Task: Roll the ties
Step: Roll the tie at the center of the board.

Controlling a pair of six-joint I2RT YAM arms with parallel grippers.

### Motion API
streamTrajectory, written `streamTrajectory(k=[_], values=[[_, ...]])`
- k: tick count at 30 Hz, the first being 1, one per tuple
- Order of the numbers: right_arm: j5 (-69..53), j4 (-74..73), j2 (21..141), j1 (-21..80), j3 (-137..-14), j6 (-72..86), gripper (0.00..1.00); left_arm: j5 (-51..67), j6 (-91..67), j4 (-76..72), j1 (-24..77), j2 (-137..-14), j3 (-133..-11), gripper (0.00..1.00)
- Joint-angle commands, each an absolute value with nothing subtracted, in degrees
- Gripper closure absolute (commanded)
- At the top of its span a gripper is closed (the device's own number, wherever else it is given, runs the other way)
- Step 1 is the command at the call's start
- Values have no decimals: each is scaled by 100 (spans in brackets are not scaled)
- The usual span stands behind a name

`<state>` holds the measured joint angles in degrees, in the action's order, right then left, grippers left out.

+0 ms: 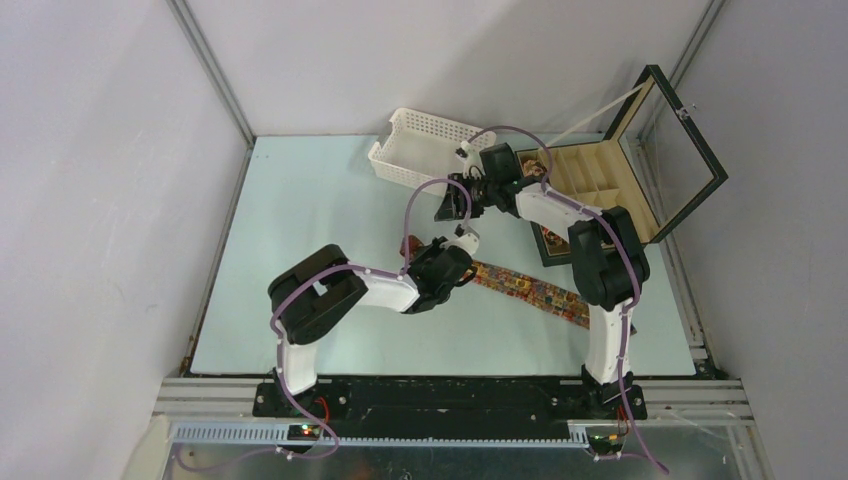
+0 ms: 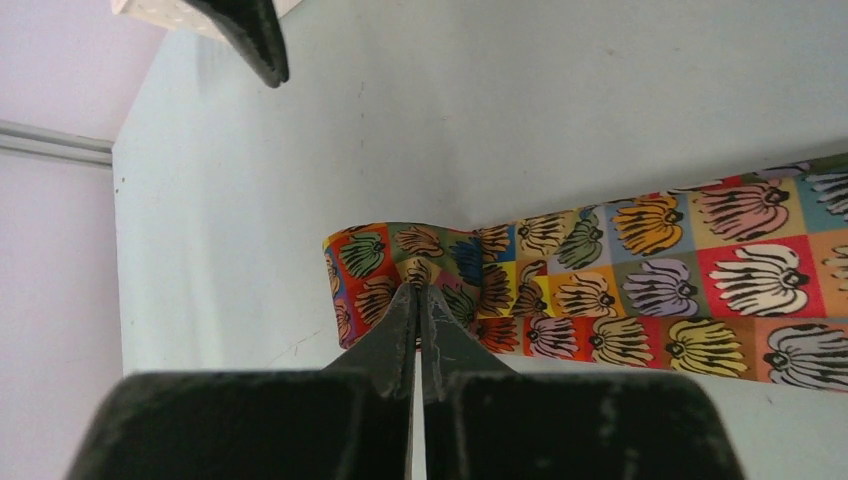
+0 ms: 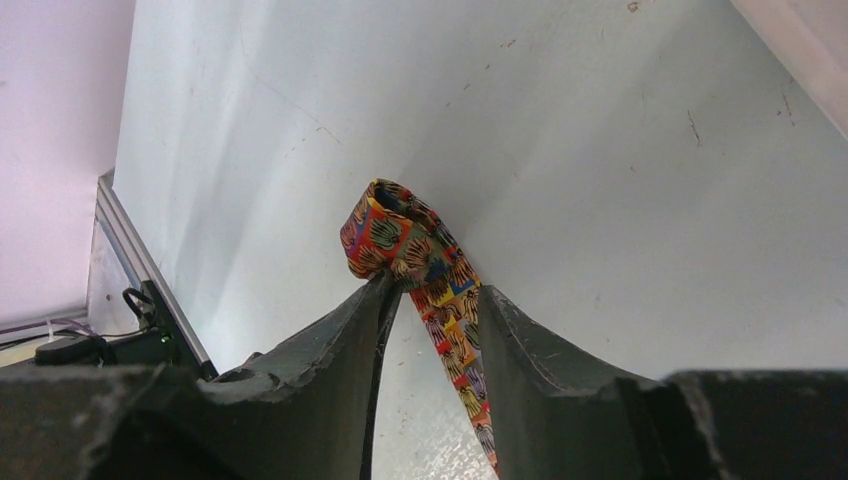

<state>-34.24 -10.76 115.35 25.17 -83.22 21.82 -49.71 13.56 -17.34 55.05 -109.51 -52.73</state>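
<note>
Here's the tie (image 1: 530,290), a strip of bright squares lying at a slant across the middle of the table (image 1: 320,250). Its left end is curled over into a small loop (image 3: 385,225). On that loop sits the left gripper (image 2: 417,290), its jaws pressed tight together and pinching the edge of the curled fabric. The rest of the tie (image 2: 650,290) runs out flat to the right. On the far side hangs the right gripper (image 3: 437,288), jaws apart and holding nothing. The loop shows through its gap but lies well beyond the tips. One of its fingers (image 2: 250,40) pokes into the left wrist view from above. Farther back are the white basket (image 1: 440,125) and, to the right, the box (image 1: 600,170) with its lid up.
</note>
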Motion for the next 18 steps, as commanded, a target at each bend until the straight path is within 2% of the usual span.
streamTrajectory(k=[1, 4, 11, 18], values=[[-3491, -1133, 11586, 2506, -8635, 2042, 54, -4672, 1209, -1587, 5550, -10905, -5458, 100], [-3561, -1272, 11630, 2510, -8727, 1952, 51, -4561, 1167, -1547, 5549, -10895, -5470, 100], [-4211, -2151, 12142, 2662, -9448, 1286, 37, -4354, 1120, -1494, 5549, -10906, -5488, 100], [-4616, -2678, 12822, 2796, -10350, 991, 33, -4211, 1108, -1429, 5548, -10974, -5556, 100]])
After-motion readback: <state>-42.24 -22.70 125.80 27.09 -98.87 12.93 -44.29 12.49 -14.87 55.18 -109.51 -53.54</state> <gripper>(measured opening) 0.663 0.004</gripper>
